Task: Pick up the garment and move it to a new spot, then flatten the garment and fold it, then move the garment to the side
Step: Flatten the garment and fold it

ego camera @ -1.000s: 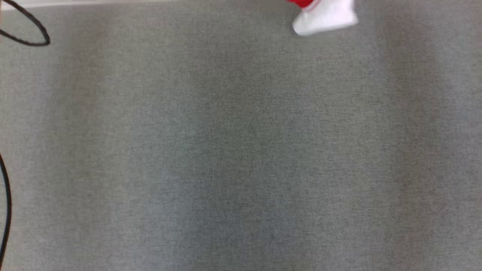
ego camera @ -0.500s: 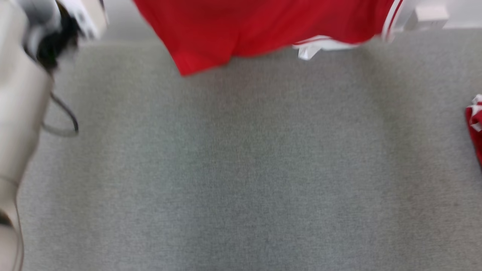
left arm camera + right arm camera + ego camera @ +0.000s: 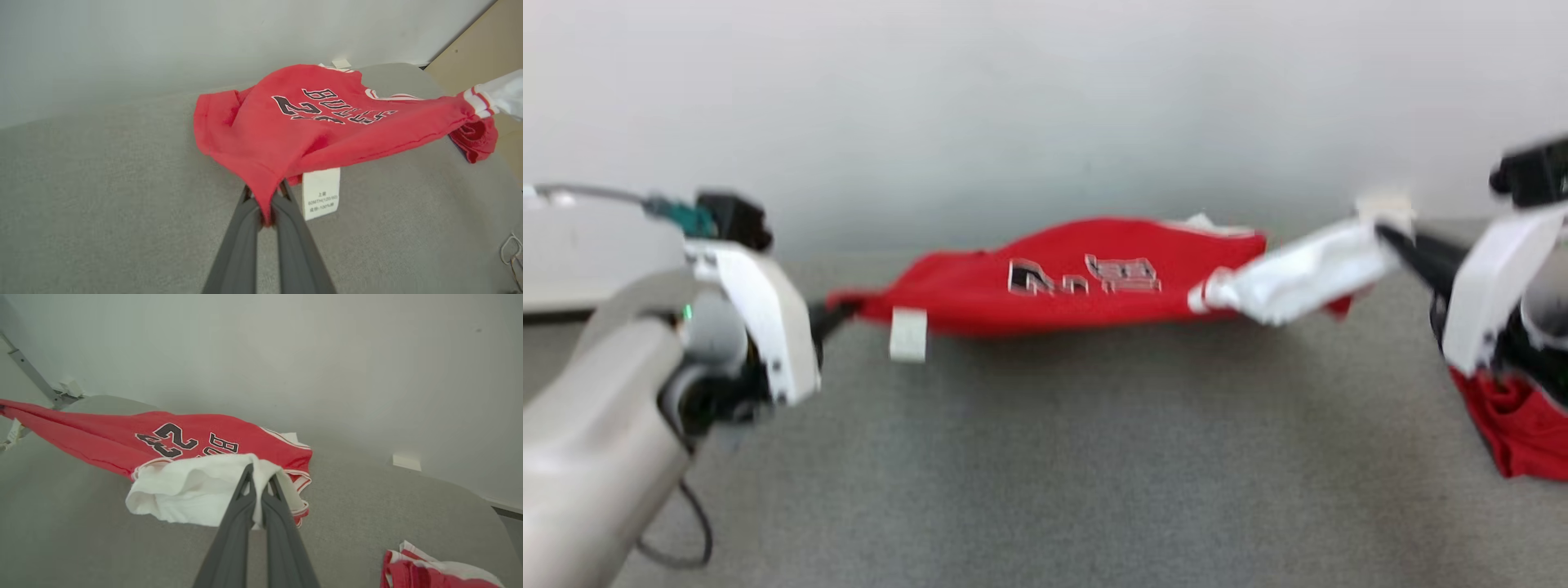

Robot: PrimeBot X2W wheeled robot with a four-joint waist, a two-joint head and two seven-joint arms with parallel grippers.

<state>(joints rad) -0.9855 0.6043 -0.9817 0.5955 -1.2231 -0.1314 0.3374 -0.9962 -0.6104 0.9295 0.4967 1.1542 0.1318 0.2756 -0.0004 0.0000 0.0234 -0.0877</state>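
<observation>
Garment [image 3: 1062,278]: red jersey w/ black number print and a white sleeve, slung between both arms. It sags mid-span, and the far part looks to rest on the grey surface [image 3: 1045,490] near the wall [image 3: 1013,98]. Head view is blurred, so can't be sure.
L side: left gripper [image 3: 265,194] has its fingers pressed together on a red hem corner. Cloth bunches to a point at the tips.
R side: right gripper [image 3: 260,474] is clamped too, biting the white sleeve end. Sleeve drapes over the tips.
Care tag [image 3: 321,192]: white, dangles just beside the left pinch, free of the jaws.
Other cloth: second red-and-white piece [image 3: 433,573] lies on the surface near the right arm, apart from the held one.
Step, my read: lay-down phase. Garment is up and spread, flattening not yet done, fold not begun.
Doing it well: both pinches at equal height. Pull apart just enough to take out the sag w/o stretching the knit. Then lower and draw toward the robot so the body lays flat.
Watch: grips are uneven, hem corner one side and sleeve the other, so it prob. lands skewed. Expect a re-grip to square it.
Risk: thin pinches could slip if tension jumps. Land it clear of the second piece so they don't tangle.
</observation>
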